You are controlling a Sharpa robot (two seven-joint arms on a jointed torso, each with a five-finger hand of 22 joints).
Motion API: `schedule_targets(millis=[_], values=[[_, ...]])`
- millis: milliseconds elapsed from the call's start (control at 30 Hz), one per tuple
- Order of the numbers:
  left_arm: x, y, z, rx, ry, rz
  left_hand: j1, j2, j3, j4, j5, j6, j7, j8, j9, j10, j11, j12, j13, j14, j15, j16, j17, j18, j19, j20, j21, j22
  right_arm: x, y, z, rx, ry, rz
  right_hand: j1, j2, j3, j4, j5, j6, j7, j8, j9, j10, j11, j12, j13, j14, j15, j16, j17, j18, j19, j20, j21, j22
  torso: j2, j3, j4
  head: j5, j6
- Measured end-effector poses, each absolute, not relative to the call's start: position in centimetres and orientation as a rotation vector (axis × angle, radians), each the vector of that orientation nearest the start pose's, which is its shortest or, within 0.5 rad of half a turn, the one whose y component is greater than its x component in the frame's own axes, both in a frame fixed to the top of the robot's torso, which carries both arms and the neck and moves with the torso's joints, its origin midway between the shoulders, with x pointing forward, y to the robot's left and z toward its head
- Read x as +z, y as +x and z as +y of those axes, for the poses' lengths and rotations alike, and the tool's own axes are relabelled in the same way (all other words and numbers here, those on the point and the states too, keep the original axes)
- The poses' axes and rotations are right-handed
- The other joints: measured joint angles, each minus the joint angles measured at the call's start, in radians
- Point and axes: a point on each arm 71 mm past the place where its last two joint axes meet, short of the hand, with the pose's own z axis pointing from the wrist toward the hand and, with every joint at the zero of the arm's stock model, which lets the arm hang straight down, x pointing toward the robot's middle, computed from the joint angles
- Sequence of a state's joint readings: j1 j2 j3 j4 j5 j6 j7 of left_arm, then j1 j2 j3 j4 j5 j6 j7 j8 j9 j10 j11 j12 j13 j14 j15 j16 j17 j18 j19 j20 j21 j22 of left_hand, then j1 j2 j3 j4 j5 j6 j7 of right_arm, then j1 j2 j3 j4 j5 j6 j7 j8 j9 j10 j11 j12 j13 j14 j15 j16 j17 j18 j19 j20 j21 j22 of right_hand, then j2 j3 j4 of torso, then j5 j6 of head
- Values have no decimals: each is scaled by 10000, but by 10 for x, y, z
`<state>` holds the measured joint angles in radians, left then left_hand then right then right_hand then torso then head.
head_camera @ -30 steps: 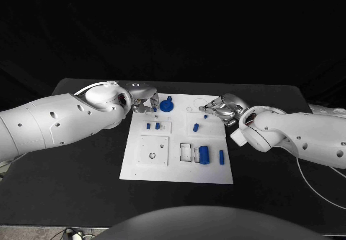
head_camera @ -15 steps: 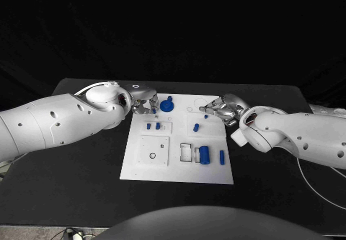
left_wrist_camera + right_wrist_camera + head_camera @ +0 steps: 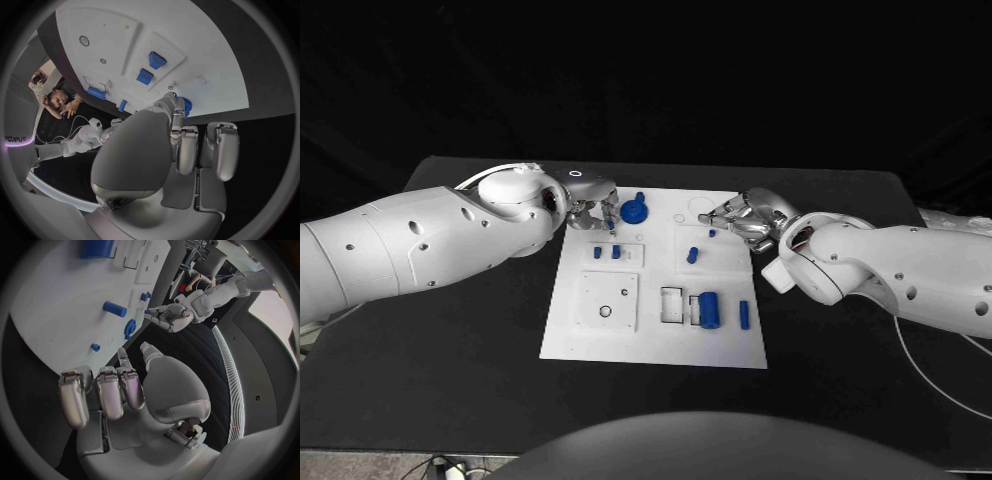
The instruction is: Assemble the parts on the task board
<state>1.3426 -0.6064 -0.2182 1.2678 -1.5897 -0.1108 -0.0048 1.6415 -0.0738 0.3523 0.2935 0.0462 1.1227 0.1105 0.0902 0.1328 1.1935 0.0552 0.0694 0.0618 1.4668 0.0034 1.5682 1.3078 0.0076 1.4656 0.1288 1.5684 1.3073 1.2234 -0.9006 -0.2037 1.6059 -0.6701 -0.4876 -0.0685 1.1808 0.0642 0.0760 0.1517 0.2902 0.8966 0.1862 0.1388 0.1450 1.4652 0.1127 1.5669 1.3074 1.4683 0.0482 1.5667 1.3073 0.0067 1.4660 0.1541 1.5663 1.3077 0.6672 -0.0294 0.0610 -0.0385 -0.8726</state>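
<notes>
- Nearest edge of the white rectangular task board (image 3: 574, 340): a thick blue cylinder (image 3: 708, 308) lies in its slot with a slim blue bar (image 3: 743, 314) just beside it. Neither has moved over the last second.
- Mid-board: two small blue blocks (image 3: 606, 252) and a short blue oblong peg (image 3: 691, 255) sit where they were.
- Far edge, robot's right: the silver right hand (image 3: 740, 215) hovers as before near a tiny blue stud (image 3: 711, 234). Its fingers (image 3: 100, 390) are curled in, with nothing seen in them.
- Far edge, robot's left: the silver left hand (image 3: 589, 205) has eased slightly inward over the board corner, its fingertips (image 3: 609, 218) now lower, just beside the round blue knob (image 3: 635, 210).
- A sliver of blue shows past a fingertip (image 3: 178, 107) in the left wrist view. Whether that hand pinches a part cannot be told.
- Reading: only the left hand's descent is new, likely a placing or picking move. Most of the assembly appears still to do.
</notes>
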Motion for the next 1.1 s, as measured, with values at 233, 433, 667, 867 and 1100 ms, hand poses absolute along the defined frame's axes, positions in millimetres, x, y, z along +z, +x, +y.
schedule_targets(millis=[233, 433, 667, 867, 1100], values=[[-201, 526, 147, -5137, 5804, 18020, 1, 0, 0, 0, -1, -31, -1, -21, -12, 0, 0, 0, 0, 0, 0, 0, -1, 0, 0, 0, 0, 0, -232, 454, -224, 8777, 6660, 18336, 40, 40, 0, 0, 0, 0, 0, 0, -1, 0, 0, 0, 0, 0, 0, 0, 0, 0, 0, 0, 0, -1, 0, 0, -4, -10, 0], [-203, 527, 148, -5085, 5808, 18136, 1, -1, -1, 0, -1, -32, -2, -23, -17, 0, 0, -37, 0, 0, 0, 0, -1, 0, 0, 0, 0, 0, -232, 453, -224, 8780, 6663, 18340, 40, 40, 0, 0, 0, 0, 0, 0, -1, 0, 0, 0, 0, 0, 0, 0, 0, 0, 0, 0, 0, -1, 0, 0, -2, -24, 0], [-204, 527, 146, -5073, 5866, 18238, 1, -1, 26, -27, -2, -48, -17, -60, -17, -36, 36, -37, 1, 0, 0, 0, -2, 0, 0, 0, 0, 0, -232, 453, -224, 8785, 6661, 18342, 40, 40, 0, 0, 0, 0, 0, 0, -2, 0, 0, 0, 0, 0, 0, 0, 0, 0, 0, 0, 0, -2, -5, -1, -1, -26, 0], [-205, 527, 143, -5100, 5940, 18321, -24, -27, 26, -27, -20, -50, -18, -76, -16, -73, 0, -37, 1, 0, 0, 0, -2, 0, 0, 0, 0, 0, -232, 453, -223, 8793, 6659, 18345, 40, 40, 0, 0, 40, 0, 0, 0, -3, 0, 0, 0, 0, 0, 0, 0, 7, 0, 0, 0, 0, -2, -5, -2, -1, 14, 0], [-207, 527, 141, -5099, 5991, 18407, -42, -45, 25, -27, -21, -51, -19, -79, -17, -72, 0, -37, 1, 0, 0, 0, -3, 1, 0, 0, 0, 0, -232, 453, -224, 8791, 6663, 18345, 40, 40, 0, 0, 40, 0, 0, 0, -4, 0, 0, 0, 0, 0, 0, 0, 8, 0, 0, 0, 0, -3, -4, 0, 0, -49, -1]])
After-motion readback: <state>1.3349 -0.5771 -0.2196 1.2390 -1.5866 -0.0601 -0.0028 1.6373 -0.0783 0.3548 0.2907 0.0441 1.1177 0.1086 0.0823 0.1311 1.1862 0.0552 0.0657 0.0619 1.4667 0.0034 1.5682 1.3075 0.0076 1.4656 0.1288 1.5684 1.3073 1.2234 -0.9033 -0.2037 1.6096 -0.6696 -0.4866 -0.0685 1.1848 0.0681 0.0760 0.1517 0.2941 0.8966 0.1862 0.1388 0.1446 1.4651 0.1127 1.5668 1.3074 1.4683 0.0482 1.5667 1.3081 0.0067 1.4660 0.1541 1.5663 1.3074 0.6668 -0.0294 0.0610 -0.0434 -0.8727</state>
